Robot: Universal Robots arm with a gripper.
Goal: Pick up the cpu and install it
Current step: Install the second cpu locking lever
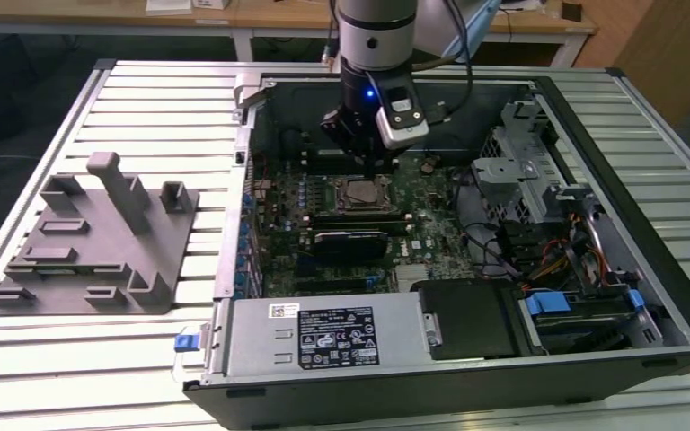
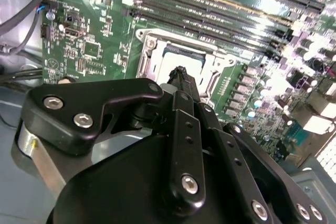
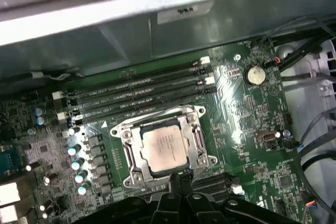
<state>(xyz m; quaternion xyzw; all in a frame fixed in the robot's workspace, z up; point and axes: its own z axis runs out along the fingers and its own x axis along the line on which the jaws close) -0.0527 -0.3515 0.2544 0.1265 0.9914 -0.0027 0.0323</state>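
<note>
The cpu (image 3: 164, 148) is a silvery square chip lying flat inside the metal socket frame (image 3: 127, 153) on the green motherboard (image 3: 247, 114). In the exterior view the cpu (image 1: 358, 193) sits mid-board inside the open computer case. My gripper (image 1: 374, 164) hangs just above and slightly behind it, apart from it. Its black fingers (image 2: 181, 77) are pressed together with nothing between them. In the second wrist view the cpu (image 2: 165, 69) shows pale beyond the fingertips, partly hidden by them. The gripper (image 3: 179, 178) shows at the socket's edge in the first wrist view.
Memory slots (image 3: 142, 90) run beside the socket. Cables and drive cages (image 1: 525, 171) crowd the case at the exterior view's right. A grey plastic fixture (image 1: 93, 242) stands on the slatted table at the exterior view's left.
</note>
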